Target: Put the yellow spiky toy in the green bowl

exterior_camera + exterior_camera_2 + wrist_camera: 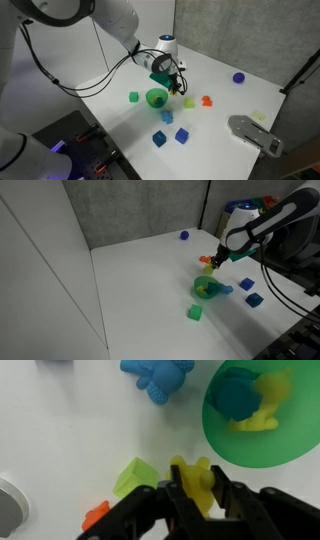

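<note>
starting in an exterior view, we see the gripper hanging just beside the green bowl, slightly above its rim. in an exterior view, the gripper sits up and right of the bowl. in the wrist view, narrow jaws pinch the yellow spiky toy. the bowl lies close, up and to the right, so we judge a short shift that way is needed.
</note>
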`<state>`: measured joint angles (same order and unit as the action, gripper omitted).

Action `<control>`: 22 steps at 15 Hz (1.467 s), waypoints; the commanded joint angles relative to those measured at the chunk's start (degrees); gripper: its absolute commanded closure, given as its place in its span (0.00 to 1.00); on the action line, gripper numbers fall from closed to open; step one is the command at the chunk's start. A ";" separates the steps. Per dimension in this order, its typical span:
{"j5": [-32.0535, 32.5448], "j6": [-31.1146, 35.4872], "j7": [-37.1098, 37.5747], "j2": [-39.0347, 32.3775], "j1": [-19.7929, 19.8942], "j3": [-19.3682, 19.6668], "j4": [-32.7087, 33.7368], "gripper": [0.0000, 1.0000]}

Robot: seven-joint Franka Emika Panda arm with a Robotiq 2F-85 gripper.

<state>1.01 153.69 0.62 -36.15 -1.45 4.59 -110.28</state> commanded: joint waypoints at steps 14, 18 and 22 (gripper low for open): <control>6.14 -0.20 -6.43 20.23 -0.76 -4.48 -20.42 0.00; 5.99 -5.23 -6.25 24.83 0.17 -3.81 -19.95 0.00; 6.03 -14.31 -6.18 31.26 1.38 -2.99 -19.95 0.00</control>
<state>6.18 145.18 -5.09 -10.44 -1.02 1.16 -129.07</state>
